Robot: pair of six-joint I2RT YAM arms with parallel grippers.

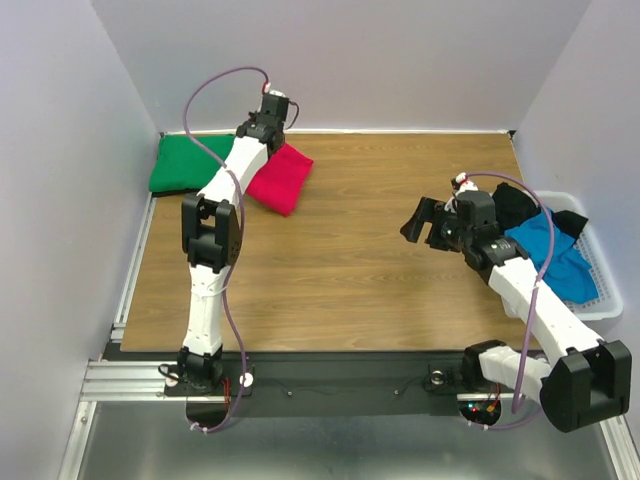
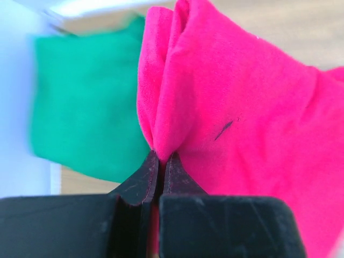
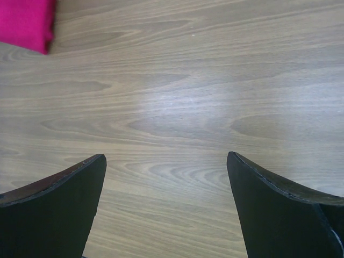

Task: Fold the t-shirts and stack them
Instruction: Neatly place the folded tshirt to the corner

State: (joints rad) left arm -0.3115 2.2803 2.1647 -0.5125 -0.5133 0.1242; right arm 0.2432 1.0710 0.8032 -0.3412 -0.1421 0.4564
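At the far left corner of the wooden surface (image 1: 350, 250) lies the green t-shirt (image 1: 185, 163), folded into a flat pad. Its long axis runs left to right along the back edge. Just to its right is the red t-shirt (image 1: 280, 178), also folded. It sits askew, with its long axis running from far right to near left and one corner pointing toward the middle of the surface. The left arm crosses over the place where the two shirts meet, so whether they touch cannot be told from above.

The left hand (image 2: 159, 158) is down on the red t-shirt. In the left wrist view its two fingers are pressed together with almost no gap. They pinch a raised ridge of red cloth at the shirt's edge, and the green t-shirt shows blurred behind it.

Further right, the middle of the surface is bare wood. The right hand (image 1: 424, 224) hangs above it, pointing left, well apart from the red t-shirt. Its fingers are spread wide and hold nothing, with only wood grain visible between them in the right wrist view.

At the right edge stands the white basket (image 1: 600, 290). A crumpled black t-shirt (image 1: 520, 205) lies at its far end and a crumpled blue t-shirt (image 1: 555, 255) nearer. Both are unfolded and have no clear axis.
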